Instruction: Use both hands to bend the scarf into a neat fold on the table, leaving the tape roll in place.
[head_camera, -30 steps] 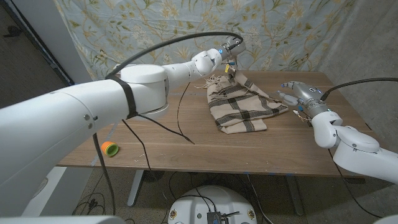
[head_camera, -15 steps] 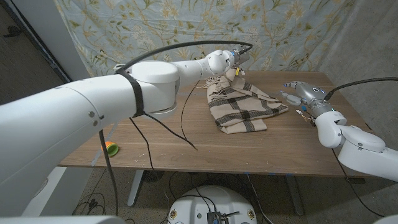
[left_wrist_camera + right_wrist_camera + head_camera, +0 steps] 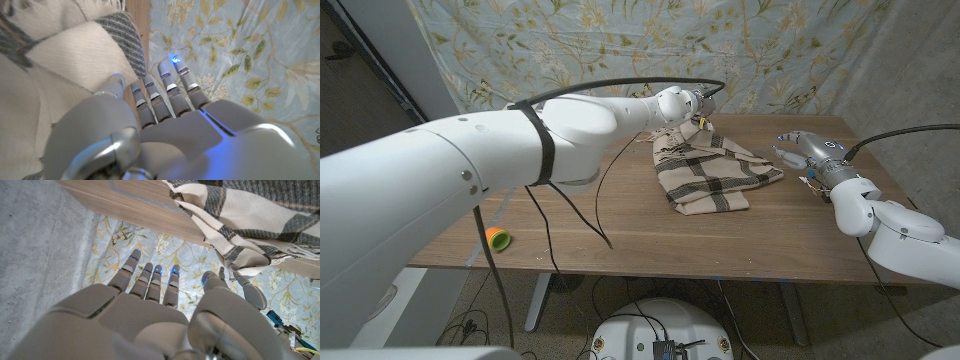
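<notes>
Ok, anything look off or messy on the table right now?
The beige-and-brown plaid scarf is folded unevenly: one corner sticks out toward the right robot hand, and its fringe is bunched at the far edge by the left robot hand. Nothing looks spilled or damaged.

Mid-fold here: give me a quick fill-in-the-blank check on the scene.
The checked beige-and-grey fabric scarf lies on the ___ table. The small orange tape roll sits on the robot's ___ side of the scarf. The right hand, beside the scarf, holds ___.
Missing words: wooden; left; nothing.
</notes>
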`<control>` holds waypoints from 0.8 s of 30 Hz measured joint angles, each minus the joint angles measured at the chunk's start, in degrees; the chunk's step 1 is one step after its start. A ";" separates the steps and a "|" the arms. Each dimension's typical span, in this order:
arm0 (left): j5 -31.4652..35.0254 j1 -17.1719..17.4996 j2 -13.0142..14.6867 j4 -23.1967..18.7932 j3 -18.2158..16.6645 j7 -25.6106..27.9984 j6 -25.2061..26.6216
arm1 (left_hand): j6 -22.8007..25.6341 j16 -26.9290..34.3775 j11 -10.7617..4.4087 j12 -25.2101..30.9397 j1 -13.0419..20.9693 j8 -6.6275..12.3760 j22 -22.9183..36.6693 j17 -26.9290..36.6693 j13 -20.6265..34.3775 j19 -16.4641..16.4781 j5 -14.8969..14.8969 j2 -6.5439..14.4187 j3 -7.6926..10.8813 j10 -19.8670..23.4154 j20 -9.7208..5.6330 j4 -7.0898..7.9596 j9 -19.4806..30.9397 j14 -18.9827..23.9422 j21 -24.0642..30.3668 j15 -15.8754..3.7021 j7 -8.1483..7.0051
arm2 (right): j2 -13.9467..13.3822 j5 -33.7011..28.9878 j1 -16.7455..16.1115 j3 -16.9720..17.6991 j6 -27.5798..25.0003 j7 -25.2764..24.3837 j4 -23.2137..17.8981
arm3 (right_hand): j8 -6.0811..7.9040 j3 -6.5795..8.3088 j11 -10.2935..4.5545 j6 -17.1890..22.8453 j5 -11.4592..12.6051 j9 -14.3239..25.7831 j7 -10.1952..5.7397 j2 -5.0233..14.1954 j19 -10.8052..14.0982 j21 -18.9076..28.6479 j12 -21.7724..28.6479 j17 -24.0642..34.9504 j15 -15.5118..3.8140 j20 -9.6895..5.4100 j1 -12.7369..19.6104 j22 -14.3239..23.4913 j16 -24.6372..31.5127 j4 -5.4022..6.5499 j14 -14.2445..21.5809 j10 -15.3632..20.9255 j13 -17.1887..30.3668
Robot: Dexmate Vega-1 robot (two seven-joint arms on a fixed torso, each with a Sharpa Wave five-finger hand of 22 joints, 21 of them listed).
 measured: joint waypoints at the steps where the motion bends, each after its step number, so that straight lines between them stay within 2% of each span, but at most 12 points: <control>1: 0.00 0.00 0.00 0.00 0.00 0.00 0.00 | 1.94 0.00 0.04 0.00 -0.47 0.93 -0.19 -1.19 -0.31 0.00 0.00 -1.22 -0.22 -0.45 0.00 -0.73 0.42 -0.29 0.00 -0.14 0.20 | 0.00 0.00 0.00 0.00 0.00 0.02 0.00 | 0.00 0.02 0.00 0.00 0.00 0.00 0.00 0.00 0.00 0.00 0.00 0.00 0.00 0.00 0.00 0.00 0.00 -0.03 0.00 0.00 0.00; 3: 0.96 0.72 0.38 0.02 -1.93 0.32 -0.02 | 5.68 0.00 0.29 -0.21 0.25 3.23 -0.34 -3.33 -0.87 0.00 0.54 -3.92 -0.45 -0.85 0.00 -2.67 1.45 -0.60 0.00 -0.02 1.50 | 0.00 -0.10 0.29 -0.25 0.00 0.20 0.06 | 0.00 -0.05 0.00 0.00 0.00 0.00 0.00 0.00 0.00 0.00 0.00 -0.22 0.00 0.00 0.00 0.00 0.00 -0.39 0.00 0.00 0.00; 6: 3.53 1.57 0.71 0.02 -5.63 1.59 1.01 | 9.49 0.01 0.38 -0.22 1.66 6.09 -0.60 -5.07 -1.26 0.00 1.14 -5.63 -0.43 -0.94 0.00 -4.71 2.75 -0.91 0.00 -0.31 2.48 | 0.00 -0.54 0.76 -0.83 -0.27 0.56 0.08 | 0.00 0.16 0.00 0.00 0.00 0.00 0.00 -0.24 0.00 0.00 0.00 -0.27 0.00 0.00 0.24 0.00 0.00 -0.63 0.00 0.00 0.00; 7: 3.53 1.57 0.71 0.02 -5.63 1.59 1.01 | 10.10 0.18 0.34 -0.22 1.59 6.69 -0.61 -5.35 -1.46 0.00 1.14 -5.98 -0.34 -0.90 0.00 -4.93 3.01 -0.91 0.00 -0.31 2.49 | 0.01 -0.72 0.93 -1.05 -0.44 0.66 0.07 | 0.00 0.30 0.00 0.00 0.00 0.00 0.00 -0.23 0.00 0.00 0.00 -0.27 0.00 0.00 0.26 0.00 0.00 -0.77 0.00 0.00 0.00; 10: 5.11 3.09 1.32 0.06 -10.89 5.04 4.44 | 11.53 0.27 -0.75 0.07 1.79 8.08 -0.60 -5.86 -1.53 -0.32 1.14 -6.35 -0.50 0.20 0.32 -5.23 3.68 -0.91 0.00 -0.31 1.85 | 0.10 -1.14 1.26 -1.52 -1.17 0.93 -0.06 | 0.00 0.44 0.00 0.00 0.00 0.00 0.00 0.02 0.00 0.00 0.00 -0.27 0.00 0.00 0.79 0.00 0.00 -0.91 0.00 0.00 0.00; 13: 5.29 4.19 1.87 0.11 -13.34 8.08 6.61 | 13.63 0.68 -1.30 0.08 0.86 9.79 -0.60 -6.23 -1.80 -0.44 1.36 -7.28 -0.95 0.74 0.44 -5.32 4.41 -1.21 -0.07 -0.02 1.34 | 0.17 -1.59 1.58 -1.95 -1.60 1.08 -0.36 | 0.00 0.48 0.00 0.00 0.00 0.00 0.00 0.00 0.00 0.00 0.00 -0.49 0.00 0.00 0.79 0.00 0.00 -1.35 0.00 0.00 0.00; 15: 5.25 5.30 2.43 0.13 -15.45 11.77 8.52 | 16.59 0.68 -1.89 0.58 1.13 12.75 -0.60 -6.73 -1.76 -0.72 2.09 -7.94 -1.41 1.34 0.72 -5.63 6.03 -1.57 -0.61 -0.09 1.28 | 0.21 -2.02 1.84 -2.36 -1.97 1.23 -0.64 | 0.00 0.67 0.00 0.00 0.00 0.00 0.00 0.00 0.00 0.00 0.00 -0.53 0.00 0.00 1.38 0.00 0.00 -1.54 0.00 0.00 0.00; 17: 5.09 6.09 2.68 0.45 -16.90 14.43 9.42 | 20.24 1.43 -1.94 1.41 1.66 17.60 -0.60 -7.16 -1.48 -1.10 2.99 -8.76 -1.79 3.64 0.44 -6.01 9.40 -1.69 -0.83 -0.06 1.58 | 0.23 -2.37 2.03 -2.62 -2.29 1.32 -0.83 | 0.00 0.68 0.00 0.00 0.00 0.00 0.00 0.00 0.00 0.00 0.00 -0.53 0.00 0.00 1.38 0.00 0.00 -1.55 0.00 0.00 0.00; 19: 4.91 6.62 2.80 0.85 -17.83 17.17 10.18 | 20.54 3.71 -1.78 3.26 1.68 21.02 -0.60 -6.89 -0.70 -0.27 3.71 -8.74 -1.80 8.76 -0.76 -6.02 12.33 2.95 -0.83 -0.19 1.78 | 0.26 -2.62 2.17 -2.85 -2.44 1.36 -1.03 | 0.00 0.90 0.00 0.00 0.00 0.00 0.00 0.01 0.00 0.00 0.00 -0.53 0.00 0.00 1.39 0.00 0.00 -1.78 0.00 0.00 0.00; 22: 4.66 7.90 3.54 1.25 -20.06 23.11 11.87 | 19.14 7.56 -1.36 6.55 3.64 21.73 -0.40 -4.78 1.02 2.84 3.81 -6.72 -0.70 16.49 -2.55 -5.69 11.15 11.51 0.33 -1.33 1.98 | 0.31 -3.27 2.55 -3.39 -3.04 1.49 -1.47 | 0.00 0.90 0.00 0.00 0.00 0.00 0.00 0.31 0.00 0.00 0.00 -0.53 0.00 0.00 1.69 0.00 0.00 -1.78 0.00 0.00 0.00; 24: 4.70 8.53 4.41 0.74 -21.07 26.15 12.89 | 19.89 9.21 -1.09 7.83 3.02 21.46 -0.15 -3.43 1.90 4.70 2.99 -4.63 0.00 18.94 -3.12 -5.04 9.24 15.18 1.44 -2.43 2.72 | 0.31 -3.47 2.68 -3.56 -3.23 1.51 -1.58 | 0.00 0.90 0.00 0.00 0.00 0.00 0.00 0.31 0.14 0.00 0.00 -0.53 0.00 0.13 1.69 0.00 0.00 -1.78 0.00 0.00 0.00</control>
